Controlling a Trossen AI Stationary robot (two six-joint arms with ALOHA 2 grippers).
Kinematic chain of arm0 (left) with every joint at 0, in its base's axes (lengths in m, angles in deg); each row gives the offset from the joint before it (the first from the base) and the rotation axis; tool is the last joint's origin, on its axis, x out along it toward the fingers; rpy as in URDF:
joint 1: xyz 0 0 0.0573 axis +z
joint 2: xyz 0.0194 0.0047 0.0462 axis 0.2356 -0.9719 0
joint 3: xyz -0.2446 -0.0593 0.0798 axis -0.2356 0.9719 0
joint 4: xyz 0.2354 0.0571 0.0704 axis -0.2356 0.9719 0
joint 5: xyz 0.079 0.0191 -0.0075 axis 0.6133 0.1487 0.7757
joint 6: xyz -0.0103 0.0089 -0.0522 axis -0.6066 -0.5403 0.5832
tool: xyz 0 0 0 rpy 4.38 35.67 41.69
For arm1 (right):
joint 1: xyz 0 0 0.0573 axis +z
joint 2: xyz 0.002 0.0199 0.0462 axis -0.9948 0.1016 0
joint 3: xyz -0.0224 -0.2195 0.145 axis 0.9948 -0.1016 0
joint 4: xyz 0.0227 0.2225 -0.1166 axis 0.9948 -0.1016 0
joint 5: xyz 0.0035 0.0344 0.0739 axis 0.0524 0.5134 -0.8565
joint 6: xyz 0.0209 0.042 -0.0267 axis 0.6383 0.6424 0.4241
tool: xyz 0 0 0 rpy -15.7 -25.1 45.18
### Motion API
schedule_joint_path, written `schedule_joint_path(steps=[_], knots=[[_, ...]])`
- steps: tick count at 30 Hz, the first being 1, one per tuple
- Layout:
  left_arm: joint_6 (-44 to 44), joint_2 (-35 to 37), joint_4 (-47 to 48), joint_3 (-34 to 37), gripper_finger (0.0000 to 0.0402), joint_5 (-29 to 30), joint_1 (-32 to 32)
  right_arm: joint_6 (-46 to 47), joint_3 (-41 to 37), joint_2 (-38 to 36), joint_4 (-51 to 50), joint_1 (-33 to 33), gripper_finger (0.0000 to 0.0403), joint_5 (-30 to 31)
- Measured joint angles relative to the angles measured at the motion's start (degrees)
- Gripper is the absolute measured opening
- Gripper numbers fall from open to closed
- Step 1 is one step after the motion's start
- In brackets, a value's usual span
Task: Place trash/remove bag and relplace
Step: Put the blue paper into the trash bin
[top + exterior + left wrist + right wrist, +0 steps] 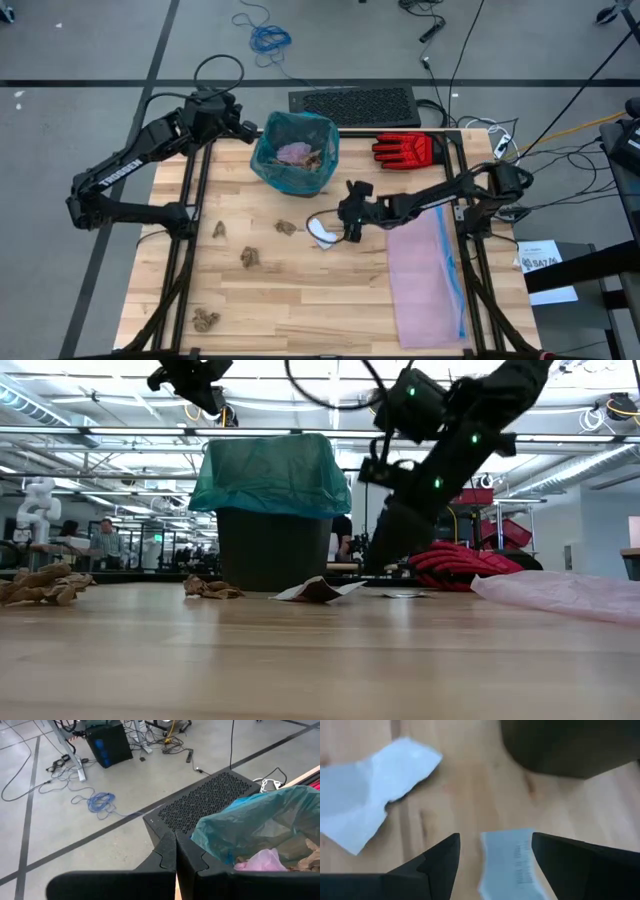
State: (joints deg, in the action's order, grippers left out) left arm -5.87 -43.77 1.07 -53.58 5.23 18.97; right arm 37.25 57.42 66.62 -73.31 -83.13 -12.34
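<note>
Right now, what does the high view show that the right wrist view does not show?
Only the high view shows the teal bag lining the bin, the red glove, the pink bag, four brown paper wads and the left gripper, shut beside the bin. Only the right wrist view shows a small printed slip lying between the open fingers. Both show the right gripper, the white scrap and the wooden table.

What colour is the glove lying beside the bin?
Red with black details; the glove shows best in the high view.
</note>
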Motion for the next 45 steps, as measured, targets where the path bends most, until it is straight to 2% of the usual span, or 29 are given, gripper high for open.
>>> schedule_joint_path(steps=[5, 8, 11, 15, 16, 20, 26, 32, 35, 38, 45], knots=[[0.0, 0.0, 0.5, 0.0, 0.0, 0.0, 0.0, 1.4, 0.0, 4.4, 0.5, 0.5, 0.0239, 6.6], [0.0, 0.0, 0.5, 0.0, 0.0, 0.0, 0.0, 1.5, 0.2, 5.6, 1.4, 0.7, 0.0223, 9.3], [0.0, 0.0, 0.5, 0.0, 0.0, 0.0, 0.0, 1.3, 0.1, 6.0, 2.5, 0.5, 0.0171, 12.0], [0.0, 0.0, 0.5, 0.0, 0.0, 0.0, 0.0, -0.4, 0.0, 6.0, 5.3, 0.4, 0.004, 12.4], [0.0, 0.0, 0.5, 0.0, 0.0, 0.0, 0.0, -1.4, 0.0, 6.0, 5.7, 0.4, 0.0021, 12.4], [0.0, 0.0, 0.9, 0.0, 0.0, 0.0, 0.0, -1.6, 0.0, 5.6, 5.9, 0.5, 0.0003, 12.3], [0.0, 0.0, 2.5, 0.0, 0.0, 0.0, 0.0, -0.6, 0.1, 1.9, 3.9, 0.9, 0.0, 10.1], [0.0, 0.0, 3.2, 0.0, 0.0, 0.0, 0.0, 0.6, 0.1, 0.2, -11.8, 1.1, 0.001, 7.3], [0.0, 0.0, 3.5, 0.0, 0.0, 0.0, 0.0, 2.4, 0.1, 0.2, -20.7, 2.2, 0.0035, 7.6], [0.0, 0.0, 3.5, 0.0, 0.0, 0.0, 0.0, 2.7, 0.0, 0.1, -24.7, 3.6, 0.0073, 8.2], [0.0, 0.0, 3.5, 0.0, 0.0, 0.0, 0.0, 3.3, -4.4, -0.3, -19.2, 4.8, 0.0156, 12.8]])
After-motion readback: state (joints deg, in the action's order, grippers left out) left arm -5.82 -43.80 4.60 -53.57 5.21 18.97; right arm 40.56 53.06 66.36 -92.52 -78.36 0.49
